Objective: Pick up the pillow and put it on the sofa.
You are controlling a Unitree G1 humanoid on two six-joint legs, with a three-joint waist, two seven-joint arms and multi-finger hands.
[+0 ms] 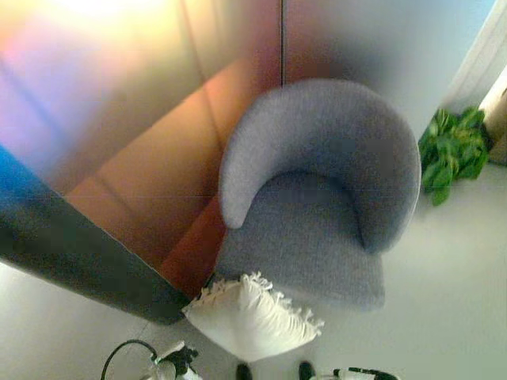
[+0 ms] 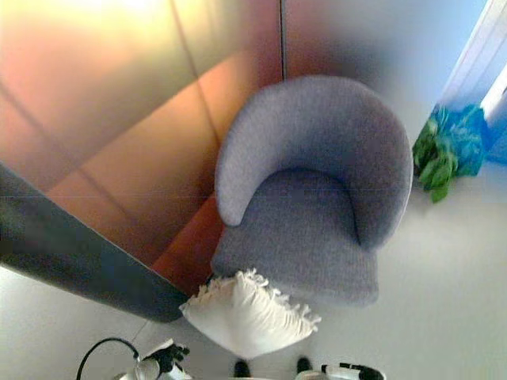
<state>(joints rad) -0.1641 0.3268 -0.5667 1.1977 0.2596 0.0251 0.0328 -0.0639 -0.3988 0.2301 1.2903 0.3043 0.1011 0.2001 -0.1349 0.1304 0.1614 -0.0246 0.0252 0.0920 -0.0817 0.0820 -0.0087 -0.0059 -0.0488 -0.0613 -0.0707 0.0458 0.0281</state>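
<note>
A white pillow [image 1: 252,317] with a fringed edge lies on the pale floor, touching the front left corner of the grey round-backed sofa [image 1: 317,198]. The sofa seat [image 2: 297,237] has nothing on it. My left hand [image 1: 176,362] shows at the bottom edge, low and to the left of the pillow, apart from it. Only a sliver of my right hand [image 1: 363,374] shows at the bottom edge, to the right of the pillow and below the sofa's front. Neither hand holds anything that I can see.
A wood-panelled wall [image 1: 158,158] runs behind and to the left of the sofa, with a dark grey band [image 1: 79,253] along its foot. A green potted plant [image 1: 451,150] stands at the right, beside the sofa's back. Pale floor [image 1: 444,277] spreads to the right.
</note>
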